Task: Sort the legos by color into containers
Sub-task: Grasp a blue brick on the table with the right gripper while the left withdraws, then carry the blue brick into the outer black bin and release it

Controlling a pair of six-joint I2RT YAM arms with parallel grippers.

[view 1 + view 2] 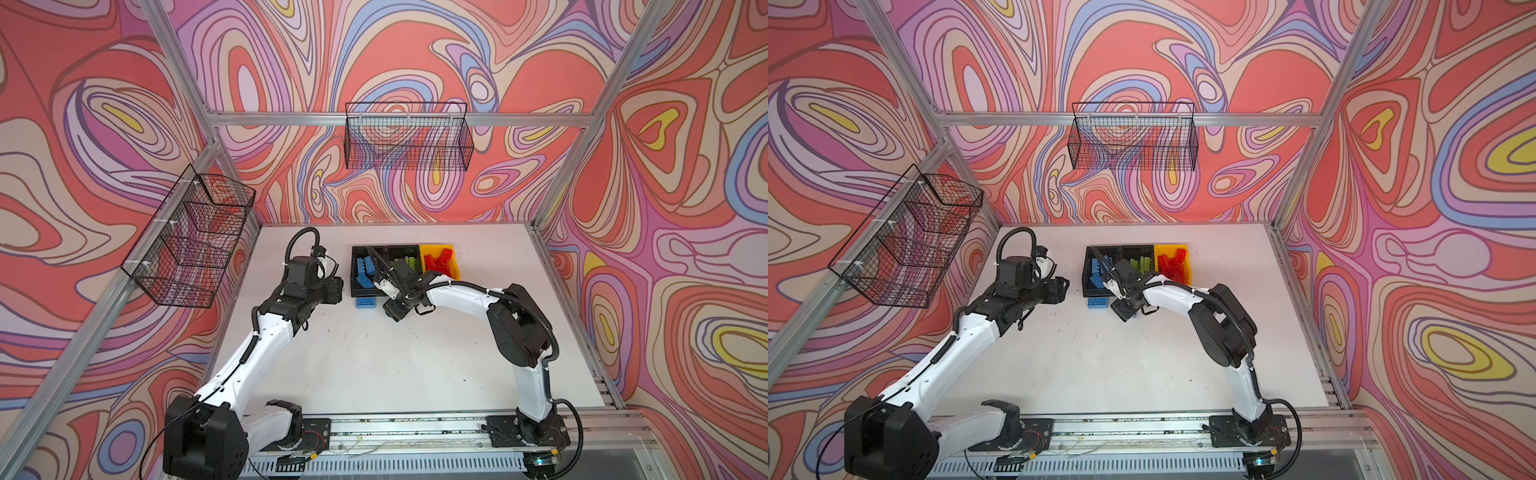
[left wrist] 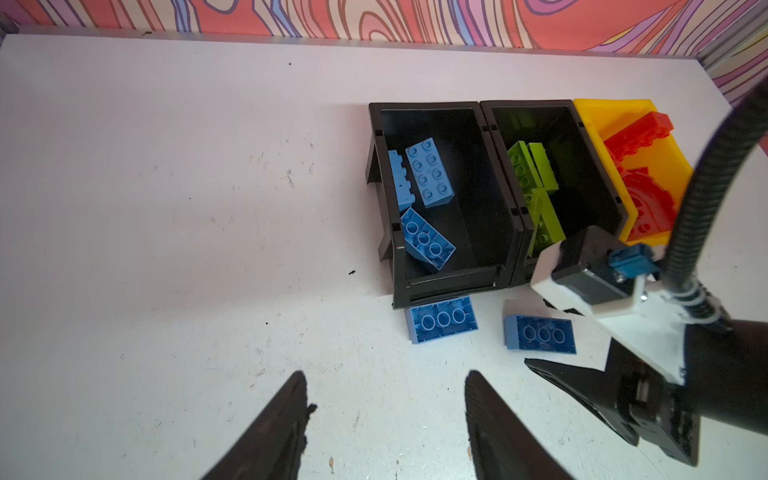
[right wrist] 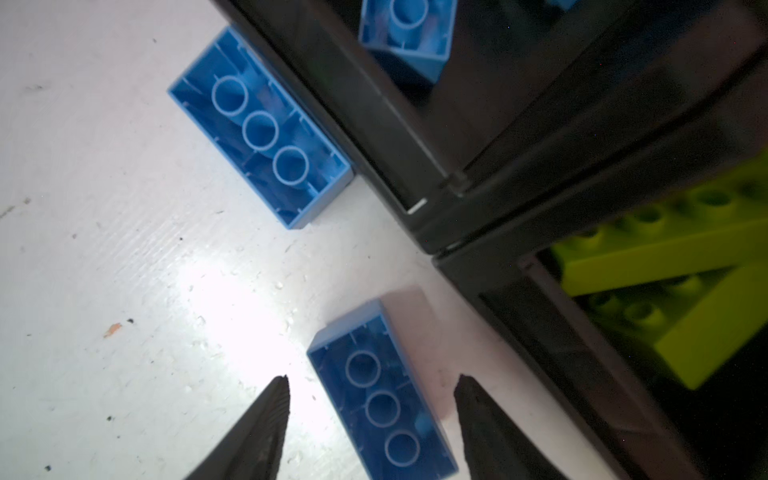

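Note:
Three containers stand in a row at the back of the table. The left black bin (image 2: 449, 286) holds blue legos (image 2: 428, 172), the middle black bin (image 2: 528, 104) holds lime green legos (image 2: 525, 166), and the yellow bin (image 2: 602, 108) holds red legos (image 2: 636, 133). Two blue legos lie studs-down on the table. One blue lego (image 2: 441, 319) (image 3: 259, 129) rests against the left bin's front. The other blue lego (image 2: 540, 334) (image 3: 380, 403) lies between the fingers of my open right gripper (image 3: 372, 377), apart from both. My left gripper (image 2: 385, 376) hangs open and empty over bare table, left of the bins.
A black wire basket (image 1: 409, 137) hangs on the back wall and a tiered wire basket (image 1: 191, 241) on the left wall. My right arm (image 1: 457, 291) reaches across in front of the green and red bins. The white table (image 1: 374, 365) stretches toward the front rail.

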